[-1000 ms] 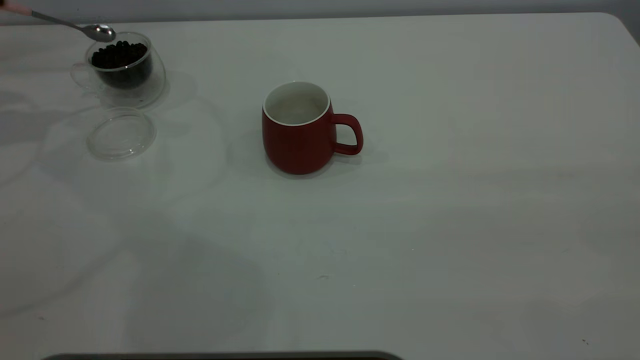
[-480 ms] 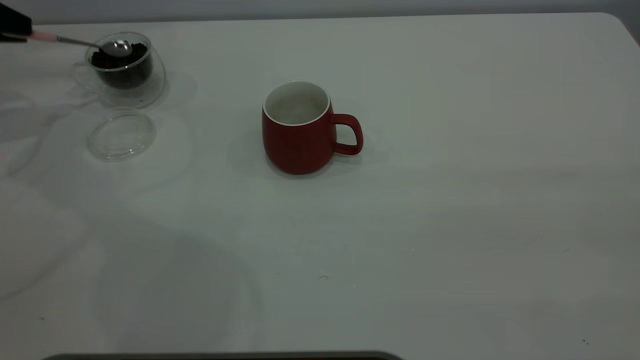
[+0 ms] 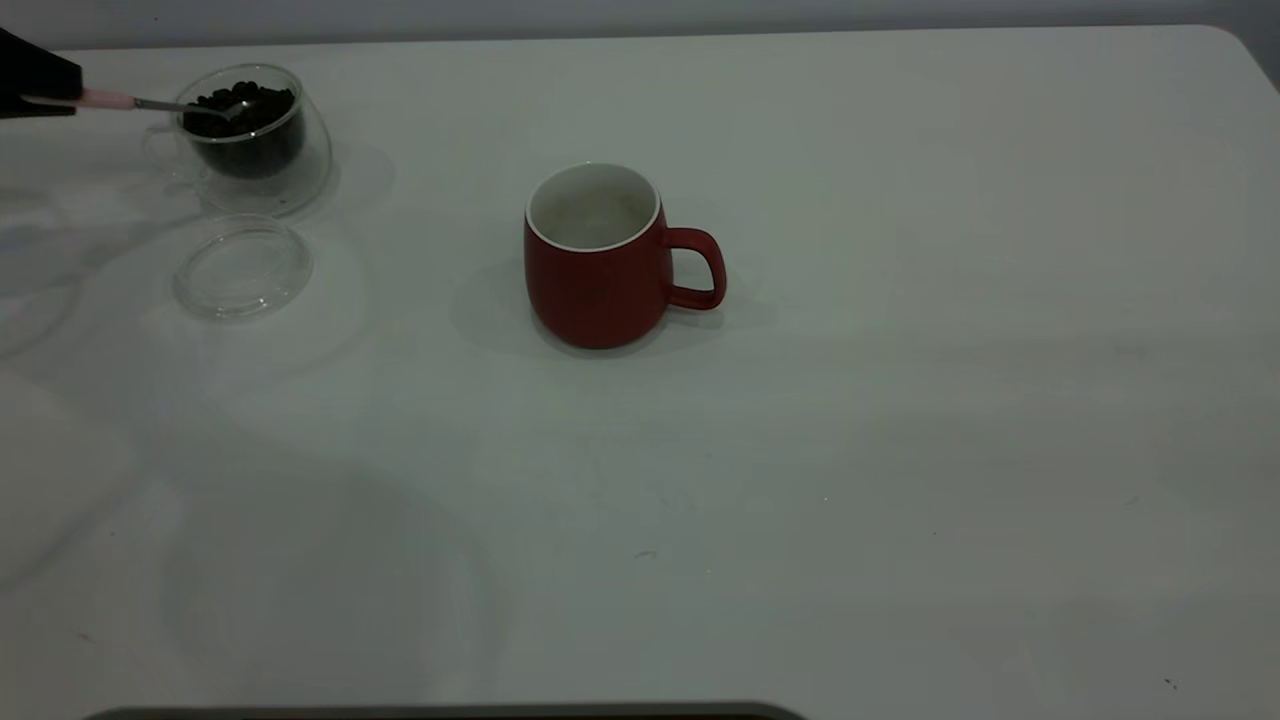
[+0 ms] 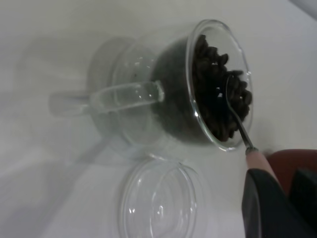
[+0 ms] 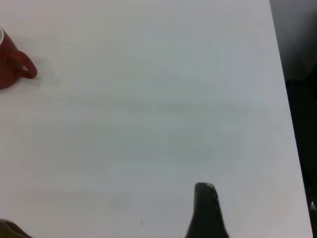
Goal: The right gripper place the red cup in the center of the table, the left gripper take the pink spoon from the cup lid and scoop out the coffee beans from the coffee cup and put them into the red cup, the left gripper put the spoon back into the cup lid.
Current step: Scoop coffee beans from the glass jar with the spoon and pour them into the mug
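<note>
The spoon goes in! A second ago the pink spoon (image 3: 150,103) hung above the rim of the coffee cup (image 3: 250,135), half a second ago its bowl was resting on top of the heap, and now that silver bowl is sunk among the coffee beans (image 4: 218,99), only the neck showing. The left pincer (image 3: 35,75) has come in from the surface's far left edge and is clamped on the pale pink handle, holding it nearly level. So the scoop itself is under way; by my reading the lift and the carry are what remain. The red cup (image 3: 600,255) sits upright mid-surface, white inside bare, well apart from the glass. The cup lid (image 3: 242,268) lies flat just beside the coffee cup, nothing on it. The right pincer (image 5: 208,208) is parked off to the right, whether open or closed I cannot tell
</note>
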Controlling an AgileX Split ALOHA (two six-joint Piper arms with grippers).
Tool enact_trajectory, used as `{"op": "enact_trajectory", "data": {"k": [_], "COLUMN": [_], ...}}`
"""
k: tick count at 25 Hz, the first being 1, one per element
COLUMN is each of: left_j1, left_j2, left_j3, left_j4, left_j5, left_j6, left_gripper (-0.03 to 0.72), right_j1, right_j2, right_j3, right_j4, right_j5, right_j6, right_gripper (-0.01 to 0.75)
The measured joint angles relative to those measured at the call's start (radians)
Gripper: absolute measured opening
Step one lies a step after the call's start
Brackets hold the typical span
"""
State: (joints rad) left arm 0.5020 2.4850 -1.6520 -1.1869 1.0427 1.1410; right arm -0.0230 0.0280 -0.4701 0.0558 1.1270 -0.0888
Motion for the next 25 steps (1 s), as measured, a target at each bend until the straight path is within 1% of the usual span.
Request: {"op": "enact_trajectory", "data": {"k": [7, 19, 25], "left_j1": [0.049, 0.065, 0.077], "left_j2": [0.000, 0.000, 0.000], "left_j3": [0.000, 0.000, 0.000], "left_j4": [-0.001, -0.015, -0.073], "left_j5": [0.036, 0.049, 0.103], "left_j6": [-0.021, -0.042, -0.043], "left_gripper": [0.127, 0.127, 0.127], "right_j1": [0.000, 0.000, 0.000], "right_j2": [0.000, 0.000, 0.000], "right_j3": [0.000, 0.000, 0.000], "right_j4": [0.000, 0.000, 0.000], "right_j5": [0.000, 0.000, 0.000], "right_j6": [0.000, 0.000, 0.000], "right_gripper": [0.588, 0.588, 0.588]}}
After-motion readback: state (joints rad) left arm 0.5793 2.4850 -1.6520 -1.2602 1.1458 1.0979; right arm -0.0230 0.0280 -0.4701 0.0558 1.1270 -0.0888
